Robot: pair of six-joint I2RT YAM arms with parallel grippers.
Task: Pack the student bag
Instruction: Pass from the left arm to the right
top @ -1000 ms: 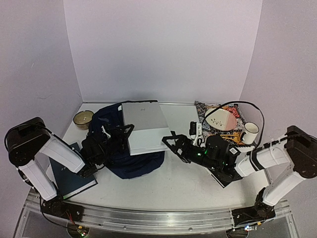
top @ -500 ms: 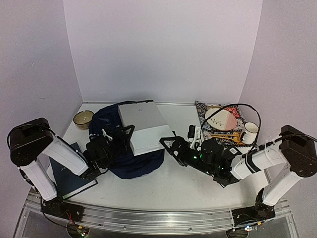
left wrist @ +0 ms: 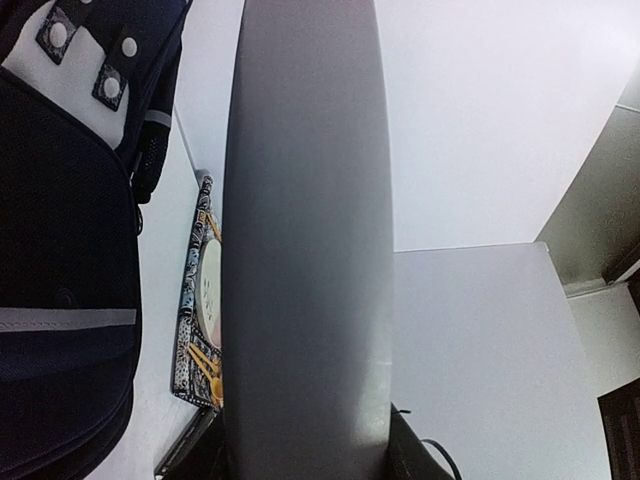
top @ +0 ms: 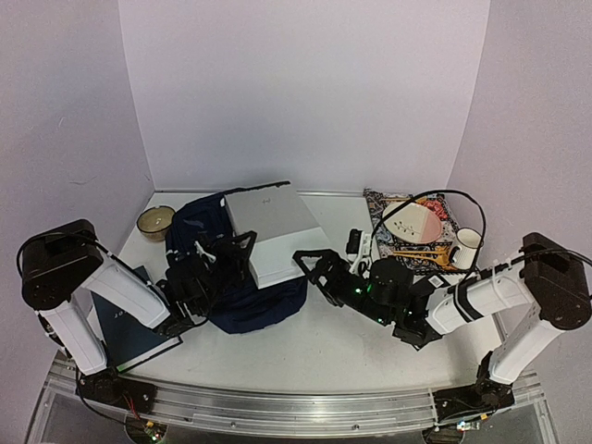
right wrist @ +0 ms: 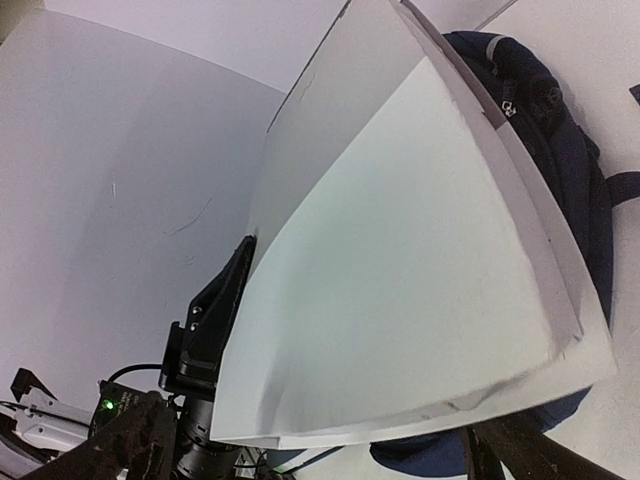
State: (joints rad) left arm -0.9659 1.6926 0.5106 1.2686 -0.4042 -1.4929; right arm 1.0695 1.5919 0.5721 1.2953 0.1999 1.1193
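Observation:
The student bag (top: 252, 305), navy with white trim, lies at centre left; it also shows in the left wrist view (left wrist: 60, 250) and the right wrist view (right wrist: 565, 170). A flat grey slab like a closed laptop (top: 273, 227) is tilted over the bag. My left gripper (top: 238, 252) is shut on its left edge, and that edge fills the left wrist view (left wrist: 305, 250) between the jaws (left wrist: 305, 462). My right gripper (top: 311, 262) stands open at the slab's near right corner. In the right wrist view the slab (right wrist: 400, 270) hangs just above the open gripper (right wrist: 320, 458).
A dark hardcover book (top: 129, 331) lies at the near left under the left arm. A bowl (top: 155, 220) sits at the back left. At the right are a patterned mat (top: 442, 208) with a plate (top: 413, 223), a mug (top: 465, 246) and a wooden spoon and fork.
My right gripper has reached leftward to the slab's near corner. The slab has shifted slightly in the left gripper's hold.

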